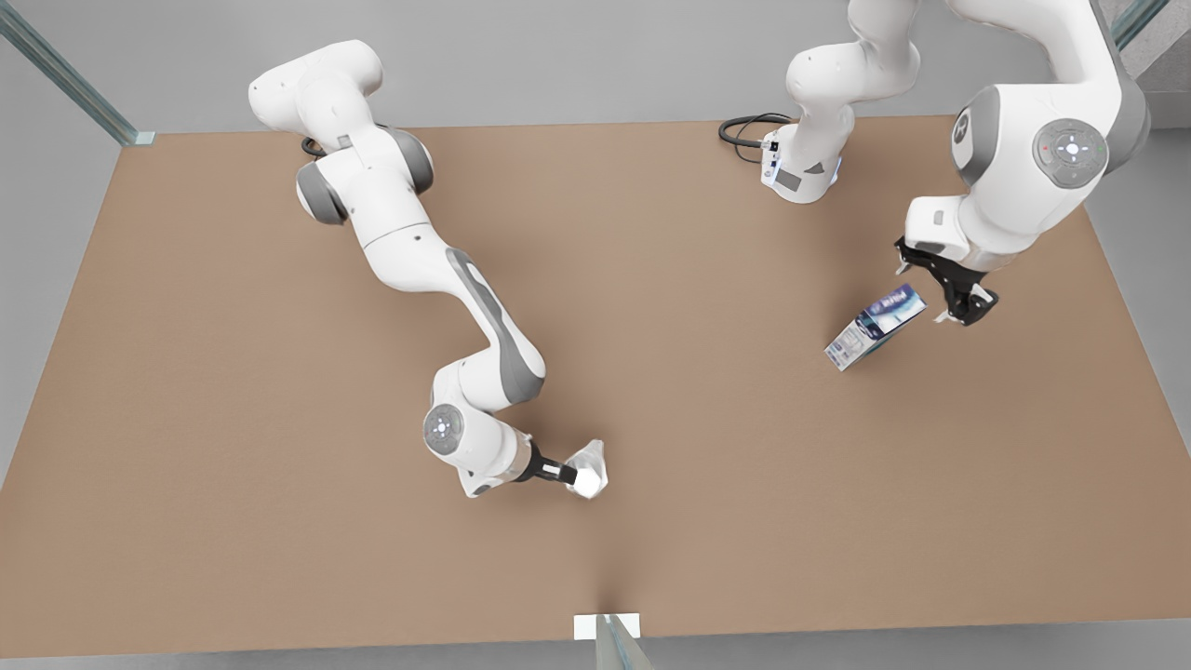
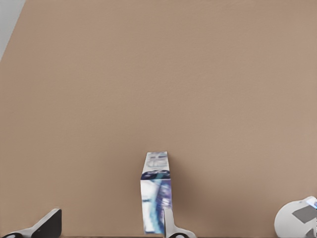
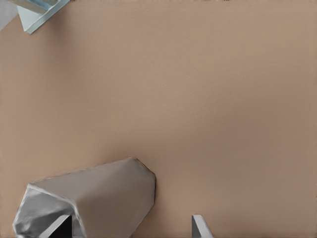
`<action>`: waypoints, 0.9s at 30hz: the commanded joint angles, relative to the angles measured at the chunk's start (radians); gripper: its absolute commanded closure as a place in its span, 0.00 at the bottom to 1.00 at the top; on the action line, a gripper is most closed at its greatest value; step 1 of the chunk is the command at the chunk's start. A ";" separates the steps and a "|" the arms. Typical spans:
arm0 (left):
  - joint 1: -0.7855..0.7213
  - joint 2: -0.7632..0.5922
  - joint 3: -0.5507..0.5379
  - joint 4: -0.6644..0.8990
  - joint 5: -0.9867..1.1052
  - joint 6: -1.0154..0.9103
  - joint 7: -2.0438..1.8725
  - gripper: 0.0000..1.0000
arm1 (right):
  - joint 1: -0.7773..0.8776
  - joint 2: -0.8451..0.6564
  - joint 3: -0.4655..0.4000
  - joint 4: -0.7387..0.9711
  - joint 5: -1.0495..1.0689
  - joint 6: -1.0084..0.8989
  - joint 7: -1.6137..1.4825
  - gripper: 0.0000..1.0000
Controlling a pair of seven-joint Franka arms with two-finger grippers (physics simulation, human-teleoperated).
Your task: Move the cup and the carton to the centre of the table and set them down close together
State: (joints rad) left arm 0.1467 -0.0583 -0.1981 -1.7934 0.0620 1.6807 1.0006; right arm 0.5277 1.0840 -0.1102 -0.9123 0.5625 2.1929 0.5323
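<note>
The brown tabletop [image 1: 279, 391] carries both task things, well apart from each other. The carton [image 1: 875, 326] sits in the right part of the front view, leaning over at a slant with its dark blue band toward the upper right and its pale end toward the lower left. Just beside it, on its upper right, the left pincer [image 1: 949, 293] hangs from the arm at the front view's right. In the left wrist view, this pincer [image 2: 110, 228] is released, its fingers [image 2: 49, 224] spread wide, and the carton [image 2: 156, 193] stands between them, close against one finger and clear of the other. The cup [image 1: 591, 468] is in the lower middle of the front view, tipped toward its side, with the right pincer [image 1: 569, 475] at its left edge on the end of the arm that reaches down from the upper left. In the right wrist view, the faceted grey-white cup [image 3: 94, 196] lies in the lower left of the frame. The right pincer [image 3: 131, 229] is likewise released, one dark finger [image 3: 62, 225] overlapping the cup's wide end and the other finger well off it over bare tabletop [image 3: 198, 99].
</note>
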 commanded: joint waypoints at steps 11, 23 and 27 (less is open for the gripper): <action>0.100 -0.008 -0.009 -0.234 -0.001 0.289 0.127 0.00 | -0.180 -0.614 -0.003 -0.195 -0.648 -0.653 -0.537 0.00; 0.125 -0.011 -0.009 -0.299 -0.017 0.264 0.128 0.00 | -0.483 -0.832 0.222 -0.484 -0.751 -0.571 -0.495 0.00; 0.119 -0.011 -0.017 -0.322 -0.041 0.269 0.128 0.00 | -0.486 -0.820 0.219 -0.485 -0.742 -0.568 -0.494 0.00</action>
State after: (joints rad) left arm 0.2680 -0.0699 -0.2149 -2.1183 0.0328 1.9483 1.1290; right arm 0.0401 0.2690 0.1089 -1.3960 -0.1786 1.6245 0.0382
